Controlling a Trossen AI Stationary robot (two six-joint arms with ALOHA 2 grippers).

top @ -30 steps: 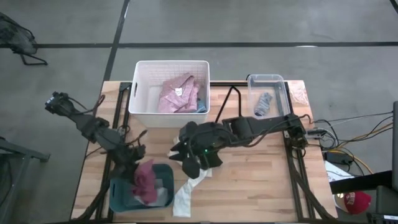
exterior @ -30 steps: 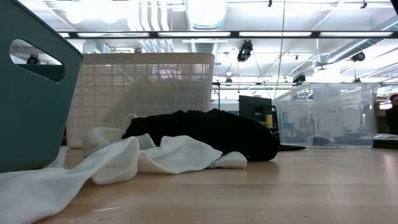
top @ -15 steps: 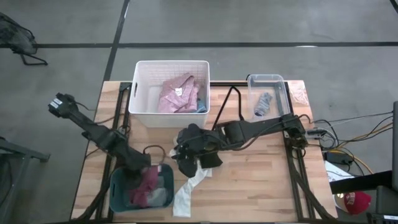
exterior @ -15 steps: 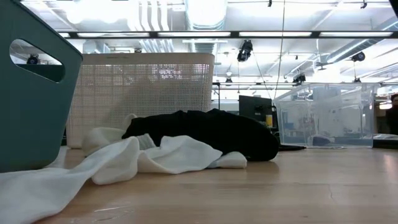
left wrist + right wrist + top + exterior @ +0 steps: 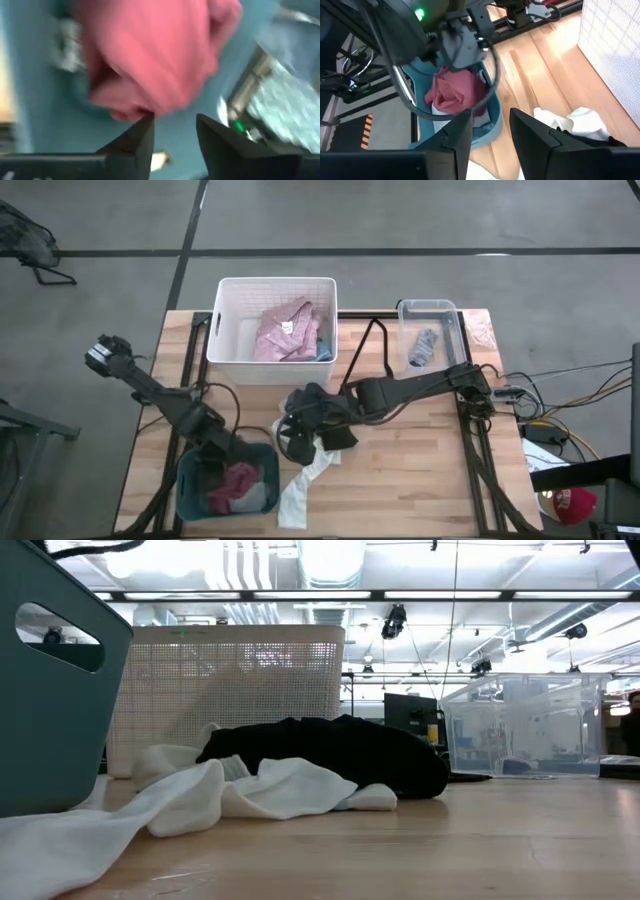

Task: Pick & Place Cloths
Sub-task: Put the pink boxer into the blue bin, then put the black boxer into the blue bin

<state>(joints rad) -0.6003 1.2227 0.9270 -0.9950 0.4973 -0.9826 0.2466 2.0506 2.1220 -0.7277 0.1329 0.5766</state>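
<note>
My left gripper (image 5: 236,456) (image 5: 175,125) is open over the teal bin (image 5: 190,480), just above the maroon piece (image 5: 238,483) (image 5: 155,55) lying crumpled inside. My right gripper (image 5: 292,438) (image 5: 490,122) is open above the table's middle, beside the black piece (image 5: 340,435) (image 5: 340,758). The black piece lies heaped on the cream strip (image 5: 303,482) (image 5: 200,798), which runs along the wood toward the near edge. A pink checked shirt (image 5: 285,330) lies in the white basket (image 5: 225,330), and a small grey piece (image 5: 425,345) in the clear bin (image 5: 455,330). My left gripper: one fingertip (image 5: 148,122) stands at the edge of the maroon piece (image 5: 130,107), coming from above. I cannot tell whether it touches. The cloth rests in the bin.
A black wire hanger (image 5: 368,345) lies between the white basket and the clear bin. Pale cloth (image 5: 483,330) sits at the far right corner. The teal bin's wall (image 5: 50,690) stands close on the low view's left. Bare wood (image 5: 420,470) stretches toward the near right.
My left gripper moved down and toward the near edge, into the teal bin. The maroon piece, which had stood high over the bin's rim under the gripper, now lies low inside it. My right gripper moved down, over the black piece.
</note>
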